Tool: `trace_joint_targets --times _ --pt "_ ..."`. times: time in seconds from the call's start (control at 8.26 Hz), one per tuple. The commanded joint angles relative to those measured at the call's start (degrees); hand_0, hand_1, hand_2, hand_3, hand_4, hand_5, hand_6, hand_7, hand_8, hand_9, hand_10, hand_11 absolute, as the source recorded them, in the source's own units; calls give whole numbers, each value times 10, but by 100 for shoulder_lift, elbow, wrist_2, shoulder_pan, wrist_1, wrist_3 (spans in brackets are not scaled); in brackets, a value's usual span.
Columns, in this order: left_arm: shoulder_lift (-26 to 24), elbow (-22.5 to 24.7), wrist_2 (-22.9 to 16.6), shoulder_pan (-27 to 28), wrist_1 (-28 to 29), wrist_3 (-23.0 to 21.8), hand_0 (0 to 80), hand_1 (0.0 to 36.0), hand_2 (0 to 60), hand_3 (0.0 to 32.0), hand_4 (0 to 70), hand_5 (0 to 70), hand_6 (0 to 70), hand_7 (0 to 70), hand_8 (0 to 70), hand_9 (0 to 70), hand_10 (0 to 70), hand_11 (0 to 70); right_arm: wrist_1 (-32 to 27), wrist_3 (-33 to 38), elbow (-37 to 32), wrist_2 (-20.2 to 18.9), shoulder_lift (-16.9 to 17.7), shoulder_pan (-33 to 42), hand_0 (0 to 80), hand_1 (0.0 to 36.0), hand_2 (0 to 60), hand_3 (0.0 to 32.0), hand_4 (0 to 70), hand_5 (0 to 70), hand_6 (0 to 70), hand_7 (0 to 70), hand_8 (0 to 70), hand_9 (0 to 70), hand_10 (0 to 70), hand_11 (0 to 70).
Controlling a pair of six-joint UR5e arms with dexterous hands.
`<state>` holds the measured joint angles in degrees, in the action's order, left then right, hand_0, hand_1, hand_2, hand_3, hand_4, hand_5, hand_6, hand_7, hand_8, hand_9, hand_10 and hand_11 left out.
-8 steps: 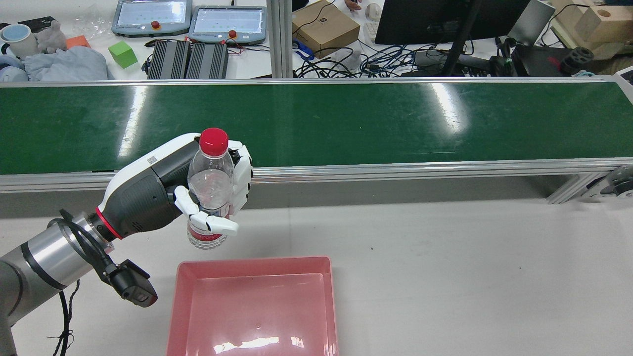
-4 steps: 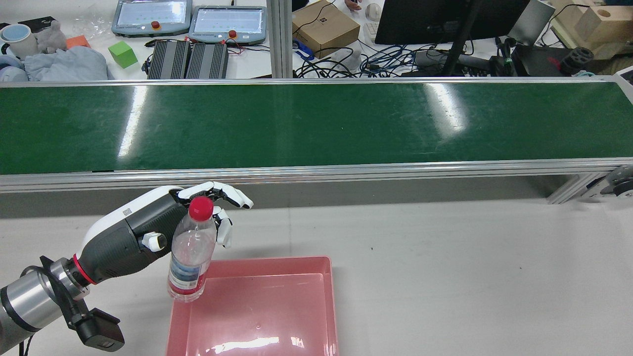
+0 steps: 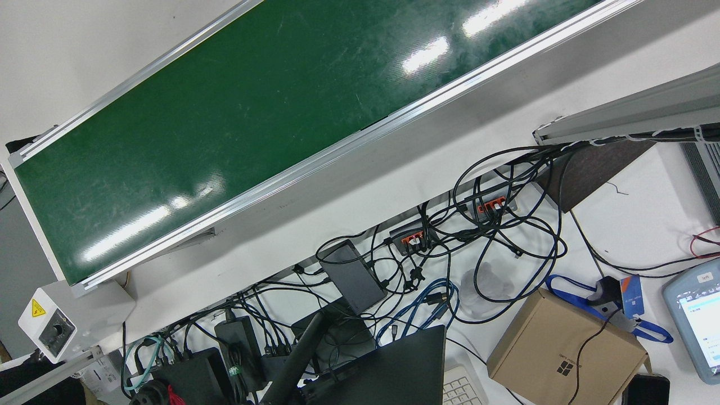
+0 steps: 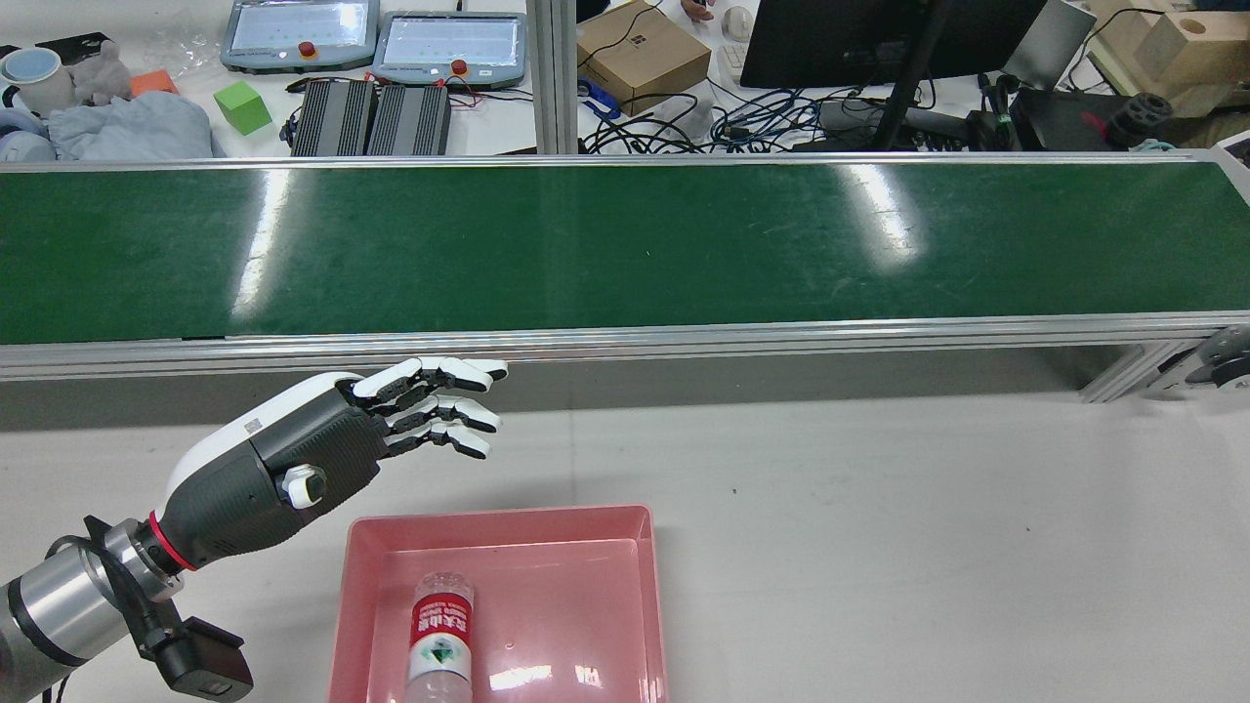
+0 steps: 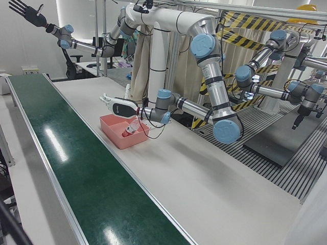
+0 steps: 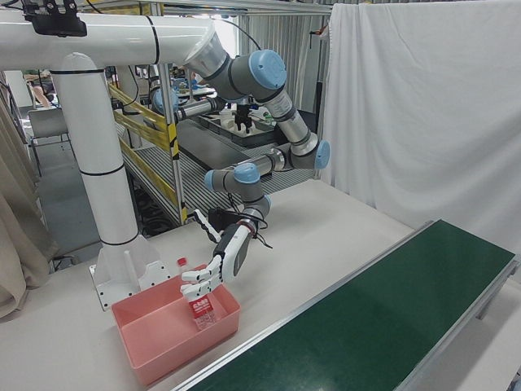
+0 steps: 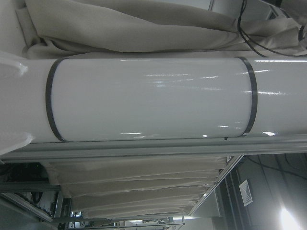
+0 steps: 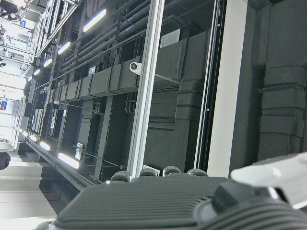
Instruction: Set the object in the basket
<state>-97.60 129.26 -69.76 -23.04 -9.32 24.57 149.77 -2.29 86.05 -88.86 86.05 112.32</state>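
Zero arms in the front view, just the green conveyor belt [image 3: 225,124], a cable mess and a cardboard box [image 3: 562,349] on the desk. Rear view: left hand [image 4: 332,454] hovers above the table just behind the pink basket's [image 4: 586,547] left corner, fingers [image 4: 459,391] stretched out flat and apart, holding nothing. The water bottle [image 4: 441,630] lies on its side inside the basket, left half, red label up, its near end cut off by the frame edge. Left-front view: same hand over the basket's far side, not touching the bottle, which looks tilted w/ one end poking above the rim, tbh too small to be sure. The right hand [image 5: 23,10] is way up top left, high in the air, fingers fanned out, empty. Right-front view: left hand directly over the basket corner nearest the belt, bottle right under it by the wall, blurry. Left hand view: only a white pillar [image 7: 153,98] and beige curtains. Right hand view: ceiling ducts and lights, plus the hand's dark back along the bottom, fingertips and white thumb visible there.
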Motion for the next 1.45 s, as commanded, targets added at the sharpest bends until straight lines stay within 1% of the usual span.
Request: trace_joint_targets --times 0.0,0.24,0.36,0.48,0.61,0.73,1.09,1.33 --pt "39 3 103 19 1 -31 221 0 0 0 117 310 98 181 204 307 205 290 0 0 0 0 0 0 0 0 0 0 0 0 0 0 0 0 0 0" --pt "31 12 103 2 1 -75 273 0 0 0 151 326 106 183 213 305 205 289 0 0 0 8 0 0 0 0 0 0 0 0 0 0 0 0 0 0" --pt "5 38 94 2 1 -84 307 0 0 0 142 319 98 175 201 290 190 270 0 0 0 9 0 0 0 0 0 0 0 0 0 0 0 0 0 0" --pt "22 238 94 -16 -243 -84 342 0 0 0 122 305 91 163 185 270 188 267 0 0 0 0 0 0 0 0 0 0 0 0 0 0 0 0 0 0" --pt "22 449 85 -59 -480 -84 359 0 0 0 112 302 80 146 155 230 174 248 0 0 0 0 0 0 0 0 0 0 0 0 0 0 0 0 0 0" --pt "22 538 77 -69 -535 -84 374 0 0 0 118 301 77 136 141 208 170 242 0 0 0 8 0 0 0 0 0 0 0 0 0 0 0 0 0 0" --pt "31 539 77 -51 -588 -84 367 0 0 0 141 323 83 146 147 220 175 249 0 0 0 0 0 0 0 0 0 0 0 0 0 0 0 0 0 0" --pt "22 609 85 -60 -623 -84 334 0 0 0 105 320 71 137 125 206 166 237 0 0 -9 0 0 0 0 0 0 0 0 0 0 0 0 0 0 0"
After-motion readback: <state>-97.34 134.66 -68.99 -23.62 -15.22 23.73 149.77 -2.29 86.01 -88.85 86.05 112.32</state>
